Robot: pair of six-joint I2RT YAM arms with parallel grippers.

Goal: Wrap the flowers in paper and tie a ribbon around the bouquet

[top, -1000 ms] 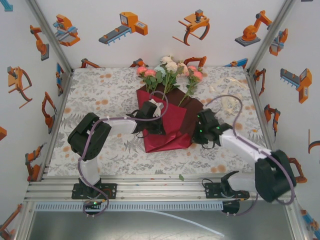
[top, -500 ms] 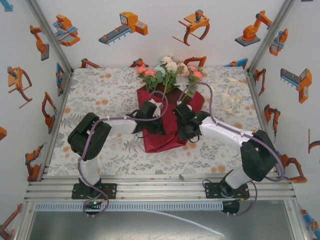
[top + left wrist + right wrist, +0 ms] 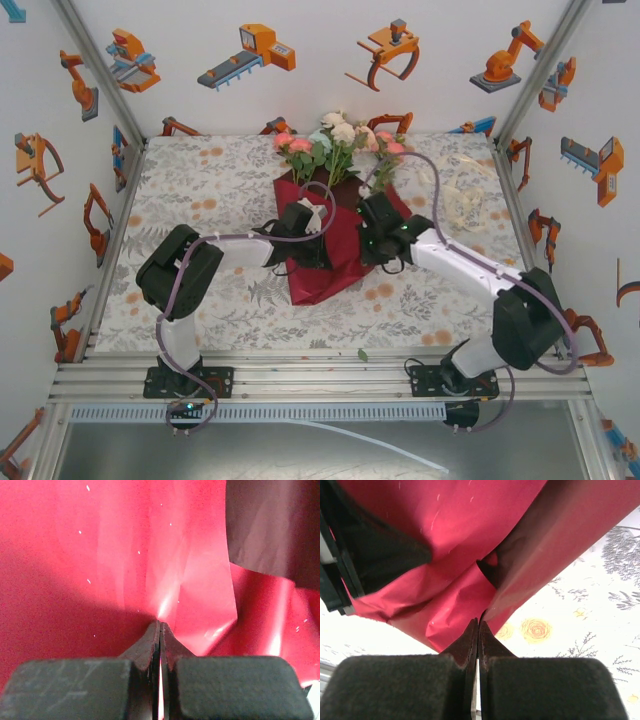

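Wrapping stage: the paper [image 3: 325,272] lies mid-worktop under the flowers [image 3: 335,140], whose blooms point toward the far edge. The left claw [image 3: 160,625] and the right claw [image 3: 478,622] each pinch a paper fold, fully closed. Next, probably, carry the right flap across the stems

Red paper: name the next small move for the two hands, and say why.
Probably the right hand should draw its pinched flap a little leftward, across the fold the left hand pins. Both hands are shut on the paper, the flowers stick out at its far end, and the wrap is not yet a closed cone.
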